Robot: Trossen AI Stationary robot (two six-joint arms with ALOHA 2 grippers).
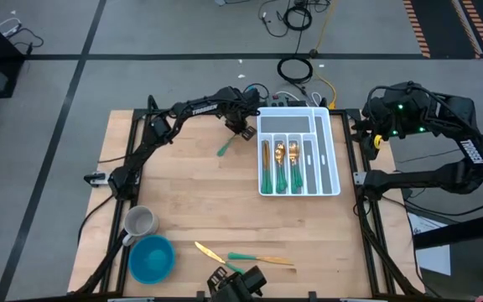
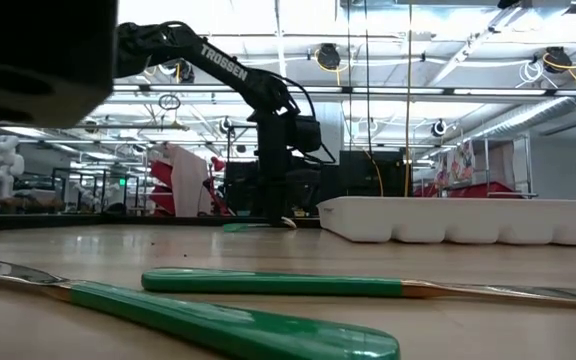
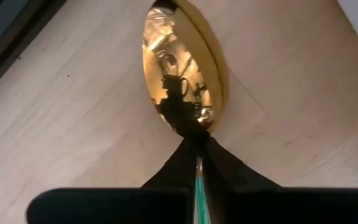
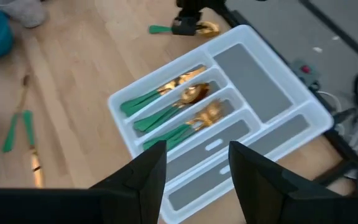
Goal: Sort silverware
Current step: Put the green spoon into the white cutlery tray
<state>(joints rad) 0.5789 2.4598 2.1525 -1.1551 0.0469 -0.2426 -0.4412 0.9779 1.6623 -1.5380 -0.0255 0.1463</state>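
Silverware is partly sorted: three slots of the white tray point(image 1: 330, 151) already hold green-handled pieces point(image 1: 280, 172), while its other slots are bare. The left hand point(image 1: 243, 130), just beside the tray's far corner, is clenched on a spoon point(image 3: 182, 68) lying on the table point(image 1: 191, 193). Two more pieces point(image 1: 246, 256) wait at the near edge. The right hand point(image 4: 194, 163) hovers released beyond the tray.
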